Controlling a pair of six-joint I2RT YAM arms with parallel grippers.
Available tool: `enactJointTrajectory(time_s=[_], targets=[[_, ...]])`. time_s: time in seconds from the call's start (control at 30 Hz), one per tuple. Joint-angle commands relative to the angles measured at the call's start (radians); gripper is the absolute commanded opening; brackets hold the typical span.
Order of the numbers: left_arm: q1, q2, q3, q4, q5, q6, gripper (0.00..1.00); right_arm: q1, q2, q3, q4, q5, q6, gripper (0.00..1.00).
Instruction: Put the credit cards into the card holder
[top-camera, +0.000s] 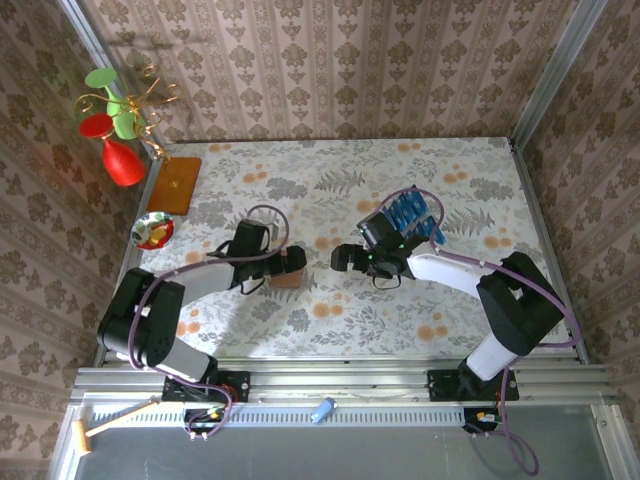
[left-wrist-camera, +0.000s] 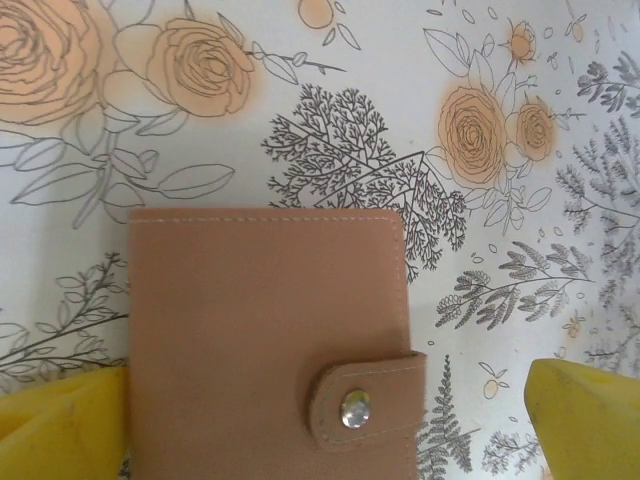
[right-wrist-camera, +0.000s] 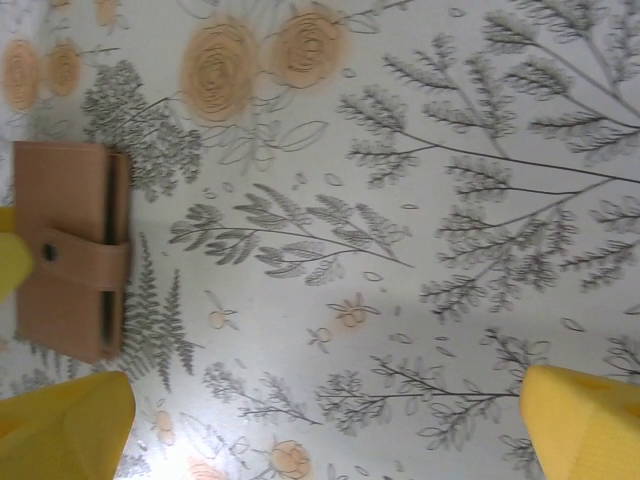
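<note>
1. Across the flowered table, both arms are reached toward the middle. A wooden board is seen at the far left edge, well apart from the work.
2. Directly over the card holder the left gripper is held, its yellow fingers spread wide on either side of the brown body. Nothing is grasped, and whether the pads touch the leather cannot be told.
3. Just beside the holder, on its right, the right gripper is poised. Its fingers are likewise fully parted and nothing is held.
4. The card holder is found lying flat near the table's centre, folded shut, with its strap fastened by a metal snap. It is judged light and soft-walled, likely to flex and to slide if pushed. It would best be pinned across its two side edges by one gripper while the strap tab is pulled by the other.
5. The credit cards are seen as a blue cluster on the far side of the right arm, well apart from the holder and partly hidden by the wrist. They are judged thin, stiff and slick, and hard to lift from flat. One card at a time would best be taken by an edge.
6. With the snap fastened, the opening of the holder is judged to be the step in hand.
</note>
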Motion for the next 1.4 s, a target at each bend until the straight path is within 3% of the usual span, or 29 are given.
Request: enactJointTrajectory(time_s=[0.0, 0.17, 0.4, 0.5, 0.67, 0.97, 1.37], targets=[[-0.065, 0.01, -0.031, 0.08, 0.0, -0.085, 1.0, 0.007, 0.007, -0.011, 0.057, -0.048, 0.039, 1.0], [-0.123, 0.002, -0.003, 0.092, -0.009, -0.107, 1.0, 0.017, 0.006, -0.026, 0.093, -0.071, 0.061, 0.99], [-0.106, -0.081, 0.064, -0.106, -0.109, -0.021, 1.0, 0.048, 0.009, -0.079, 0.18, -0.106, 0.129, 0.93], [-0.094, -0.104, 0.065, -0.142, -0.13, -0.005, 1.0, 0.078, 0.033, -0.093, 0.226, -0.11, 0.161, 0.86], [-0.082, -0.136, 0.04, -0.131, -0.122, -0.03, 1.0, 0.123, 0.092, -0.097, 0.311, -0.141, 0.213, 0.7], [-0.042, -0.225, -0.037, -0.107, -0.113, -0.06, 1.0, 0.189, 0.124, -0.15, 0.427, -0.124, 0.306, 0.61], [-0.033, -0.228, -0.071, -0.075, -0.096, -0.078, 1.0, 0.208, 0.207, -0.144, 0.543, -0.138, 0.395, 0.5]])
